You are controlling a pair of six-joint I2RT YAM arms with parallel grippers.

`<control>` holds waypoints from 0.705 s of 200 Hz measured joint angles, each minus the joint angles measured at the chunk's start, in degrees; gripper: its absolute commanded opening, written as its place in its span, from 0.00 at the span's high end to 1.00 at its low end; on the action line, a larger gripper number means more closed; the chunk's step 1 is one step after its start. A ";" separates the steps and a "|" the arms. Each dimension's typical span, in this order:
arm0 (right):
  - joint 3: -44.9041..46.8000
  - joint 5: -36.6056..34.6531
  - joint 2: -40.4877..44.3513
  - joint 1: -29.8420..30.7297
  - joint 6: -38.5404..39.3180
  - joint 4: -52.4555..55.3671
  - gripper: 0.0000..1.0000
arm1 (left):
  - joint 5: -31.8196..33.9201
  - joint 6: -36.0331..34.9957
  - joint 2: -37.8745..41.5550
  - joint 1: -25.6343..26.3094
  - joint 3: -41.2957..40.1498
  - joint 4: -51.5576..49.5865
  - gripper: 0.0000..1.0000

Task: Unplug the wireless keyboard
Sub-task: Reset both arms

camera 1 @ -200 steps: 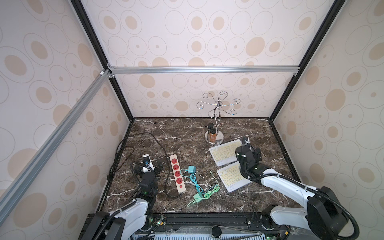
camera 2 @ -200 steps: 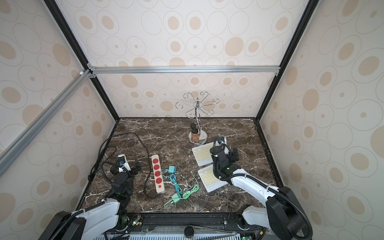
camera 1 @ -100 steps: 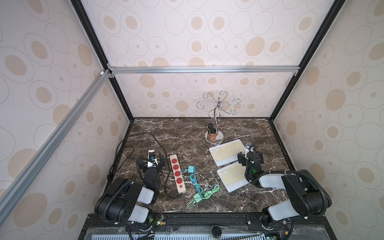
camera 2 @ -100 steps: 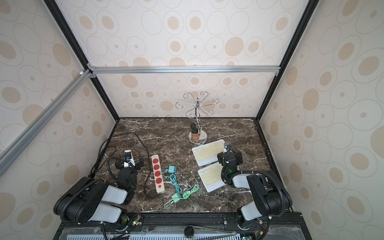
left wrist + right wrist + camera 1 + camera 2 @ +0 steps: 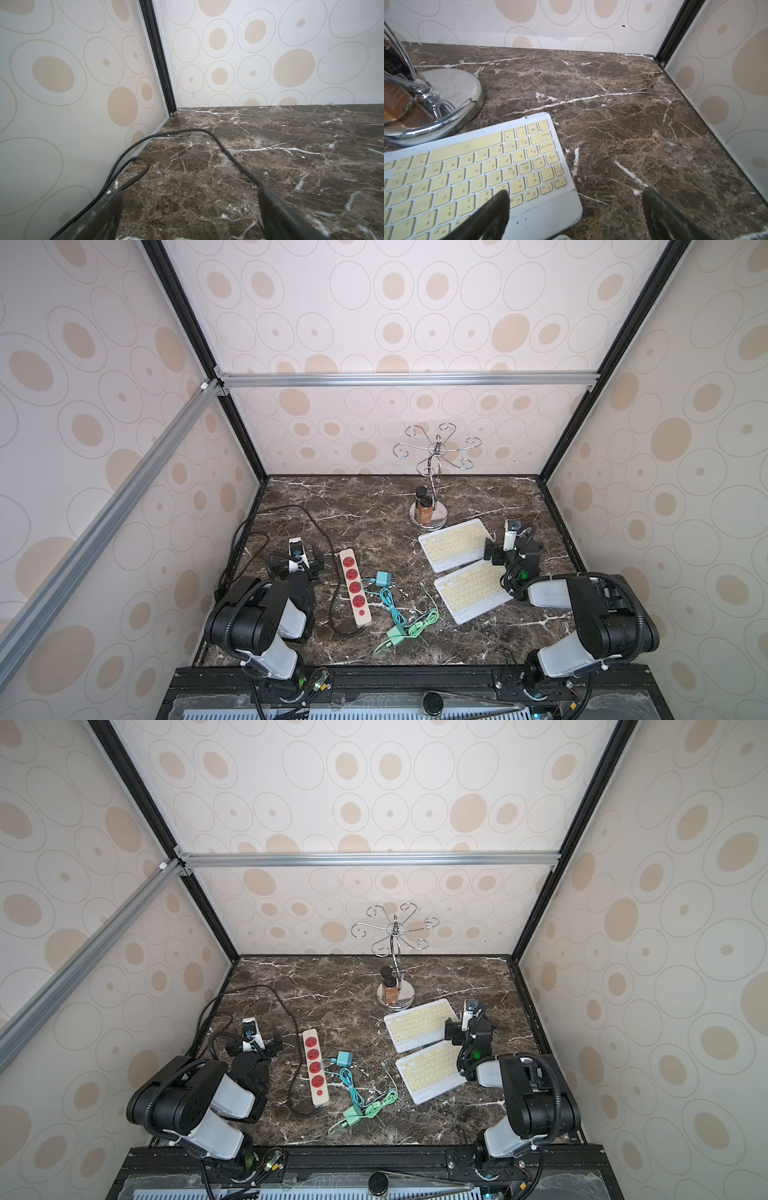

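**Both grippers open, the right one beside two keyboards**

In both top views, the far keyboard (image 5: 453, 545) and the near keyboard (image 5: 471, 591) lie one behind the other on the table's (image 5: 365, 506) right. The right gripper (image 5: 513, 548) sits at their right ends, jaws wide and empty. The left gripper (image 5: 296, 563) is near the strip (image 5: 354, 587), also wide.
Left wrist: a black cord (image 5: 228, 153) crosses the marble.
Right wrist: the far keyboard's corner lies between the fingers.

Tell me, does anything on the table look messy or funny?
Yes, a bit. The blue charger and green charger lie loose beside the power strip, neither plugged into it, and their cables cross in a tangle. The far keyboard and near keyboard both sit slanted.
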State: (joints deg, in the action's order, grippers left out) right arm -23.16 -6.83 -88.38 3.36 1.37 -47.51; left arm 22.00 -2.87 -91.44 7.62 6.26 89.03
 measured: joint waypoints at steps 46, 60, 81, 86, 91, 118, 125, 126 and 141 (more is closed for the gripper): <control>-0.07 0.85 0.00 0.00 -0.04 1.27 0.00 | -4.76 3.78 0.28 -4.42 5.38 -6.86 0.00; -0.09 0.85 0.00 0.02 -0.04 1.46 0.00 | -5.22 4.17 0.26 -4.52 5.38 -7.91 0.00; -0.09 0.87 0.00 0.02 -0.04 1.75 0.00 | -6.03 4.55 0.26 -4.50 5.35 -8.24 0.00; -0.09 0.87 0.00 0.02 -0.04 1.77 0.00 | -6.25 4.55 0.26 -4.50 5.35 -8.31 0.00; -0.09 0.87 0.00 0.00 -0.04 1.75 0.00 | -6.58 4.52 0.26 -4.50 5.35 -8.44 0.00; -0.09 0.87 0.00 0.00 -0.04 1.86 0.00 | -9.57 3.74 0.26 -3.96 5.11 -8.48 0.00; -0.09 0.87 0.00 0.00 -0.04 1.88 0.00 | -10.36 3.50 0.26 -3.93 5.03 -8.48 0.00; -0.09 0.87 0.00 0.00 -0.04 1.88 0.00 | -10.43 3.50 0.26 -3.91 5.03 -8.48 0.00; -0.09 0.87 0.00 0.00 -0.04 1.90 0.00 | -11.45 3.32 0.26 -3.91 5.01 -8.57 0.00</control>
State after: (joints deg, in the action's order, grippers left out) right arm -23.24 -5.96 -88.38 3.36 1.32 -45.60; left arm 10.55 0.45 -91.18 3.70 11.27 80.47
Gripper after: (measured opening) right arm 0.997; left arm 0.998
